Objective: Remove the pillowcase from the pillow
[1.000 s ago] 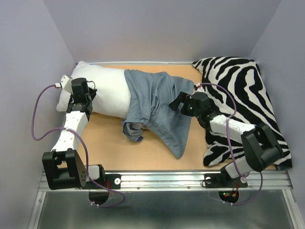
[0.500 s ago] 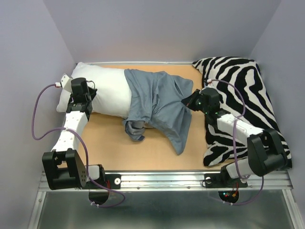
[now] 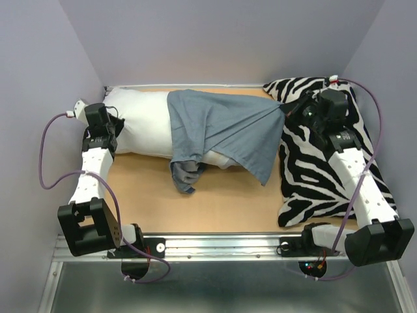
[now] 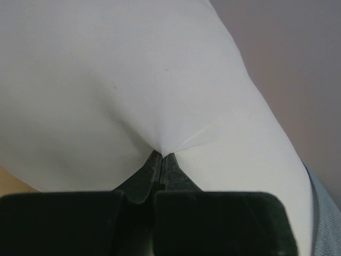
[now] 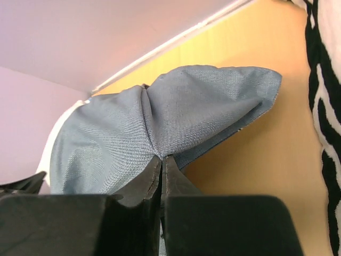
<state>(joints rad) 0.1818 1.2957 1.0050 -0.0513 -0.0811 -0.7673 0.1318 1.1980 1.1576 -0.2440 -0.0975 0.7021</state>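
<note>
The white pillow (image 3: 140, 120) lies across the back of the table, its left half bare. Dull blue pillowcase (image 3: 218, 127) covers its right half and stretches toward the right. My left gripper (image 3: 112, 124) is shut on the pillow's left end; the left wrist view shows white cloth (image 4: 133, 80) pinched to a point at the jaws (image 4: 161, 156). My right gripper (image 3: 290, 112) is shut on the pillowcase's right corner, above the zebra cushion's edge. In the right wrist view the blue cloth (image 5: 176, 117) gathers into folds at the closed fingertips (image 5: 161, 158).
A black-and-white zebra-print cushion (image 3: 326, 163) fills the right side of the table. Grey walls (image 3: 221, 39) close in the back and both sides. A metal rail (image 3: 221, 244) runs along the near edge. Bare wooden tabletop (image 3: 215, 202) lies in front of the pillow.
My right gripper closed on the pillowcase's corner and pulled it right and back, stretching the cloth over the cushion's edge. The pillow and left gripper stayed nearly in place.
</note>
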